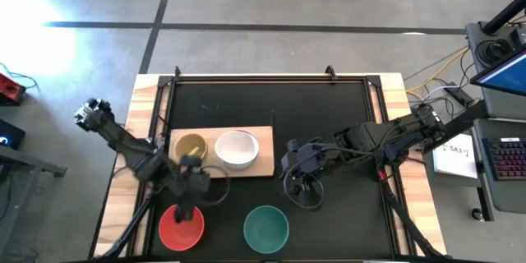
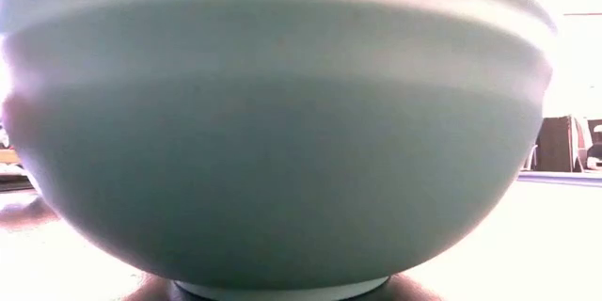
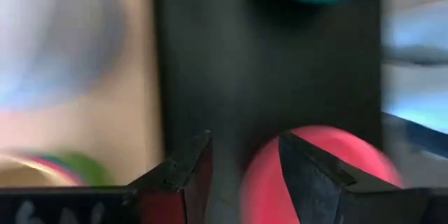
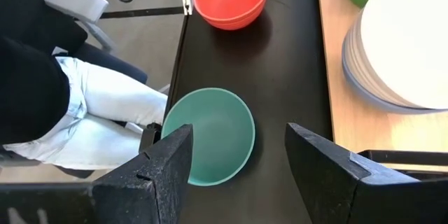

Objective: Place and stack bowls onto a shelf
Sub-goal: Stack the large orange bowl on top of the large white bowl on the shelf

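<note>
My left gripper point(image 1: 188, 206) hangs over the near left of the table, just above the red bowl point(image 1: 181, 226). Its fingers point(image 3: 308, 171) stand apart with nothing between them; in the left wrist view one finger overlaps the bowl's rim, but I can't tell whether it touches. The red bowl sits on the black tabletop point(image 1: 329, 115), clear of the shelf point(image 1: 261, 163).

My right gripper point(image 1: 301, 182) is out over the middle of the table, just right of the shelf's end and beyond the teal bowl point(image 1: 265, 226). Its fingers point(image 4: 157, 175) are spread, nothing in them; through the right wrist view I see the teal bowl point(image 4: 210, 136) lying on the tabletop past them, untouched.

The teal bowl stands near the front edge, to the right of the red one and apart from it. In the low view it fills nearly the whole picture point(image 2: 273, 141).

On the shelf, the white bowl point(image 1: 237, 149) sits nested in a pale blue bowl point(image 4: 357, 70), whose rim shows under it in the right wrist view. Just left of that is a stack of small bowls with the yellow bowl point(image 1: 191, 146) on top; I can make out magenta and green rims beneath it.

A person's legs point(image 4: 105, 112) in light trousers show beside the table in the right wrist view.
</note>
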### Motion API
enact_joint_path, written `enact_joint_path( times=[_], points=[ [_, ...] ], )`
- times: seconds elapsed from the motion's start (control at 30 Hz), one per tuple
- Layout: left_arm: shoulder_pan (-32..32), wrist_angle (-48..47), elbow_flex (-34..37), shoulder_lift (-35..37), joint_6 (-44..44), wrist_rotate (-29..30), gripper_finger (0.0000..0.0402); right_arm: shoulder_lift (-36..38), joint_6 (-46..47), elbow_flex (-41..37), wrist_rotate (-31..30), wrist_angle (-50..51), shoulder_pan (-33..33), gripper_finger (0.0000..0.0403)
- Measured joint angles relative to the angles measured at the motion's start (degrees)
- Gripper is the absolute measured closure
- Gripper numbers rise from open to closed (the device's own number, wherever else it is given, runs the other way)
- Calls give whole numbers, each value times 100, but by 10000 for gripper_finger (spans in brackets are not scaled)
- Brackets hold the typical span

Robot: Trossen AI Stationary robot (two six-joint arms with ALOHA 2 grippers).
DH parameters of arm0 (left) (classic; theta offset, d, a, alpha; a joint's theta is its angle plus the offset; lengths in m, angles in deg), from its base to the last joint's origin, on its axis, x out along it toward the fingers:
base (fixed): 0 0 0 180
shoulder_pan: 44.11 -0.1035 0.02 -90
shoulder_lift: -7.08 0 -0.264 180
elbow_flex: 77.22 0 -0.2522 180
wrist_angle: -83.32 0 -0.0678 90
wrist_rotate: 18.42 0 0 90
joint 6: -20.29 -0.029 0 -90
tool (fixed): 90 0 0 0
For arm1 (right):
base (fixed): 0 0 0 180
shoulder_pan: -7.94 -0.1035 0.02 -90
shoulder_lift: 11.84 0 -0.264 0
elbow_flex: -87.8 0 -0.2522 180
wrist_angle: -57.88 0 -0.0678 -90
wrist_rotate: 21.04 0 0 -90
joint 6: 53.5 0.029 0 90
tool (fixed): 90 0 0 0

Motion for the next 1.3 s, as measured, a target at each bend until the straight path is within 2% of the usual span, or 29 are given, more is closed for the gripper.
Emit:
enact_joint_path(
  times=[0.07,0.13,0.27,0.5,0.73,0.87,1.0,1.17,1.3],
  points=[
    [323,12,47,-10,742,-299,256,0,59,-25,0,0,0,188],
    [650,16,136,-11,1484,-318,256,0,91,-64,-1,-5,-2,188],
    [1265,22,483,-11,2420,-306,256,0,103,-215,-3,-5,-2,188],
    [1959,565,1512,-18,3043,-159,256,0,368,-389,-133,-30,-2,188],
    [2000,892,2381,-18,3195,59,256,0,658,-396,-281,-52,-2,188],
    [2003,1702,2764,-13,3204,59,260,0,667,-396,-298,-50,-2,188],
    [2003,2301,2949,-11,3185,41,298,0,665,-396,-302,-50,-2,188],
    [1999,2381,2894,-9,3056,12,389,0,663,-396,-305,-50,-2,188],
    [1960,2357,2692,2,2890,6,397,0,660,-400,-305,-50,-2,188]
  ],
)
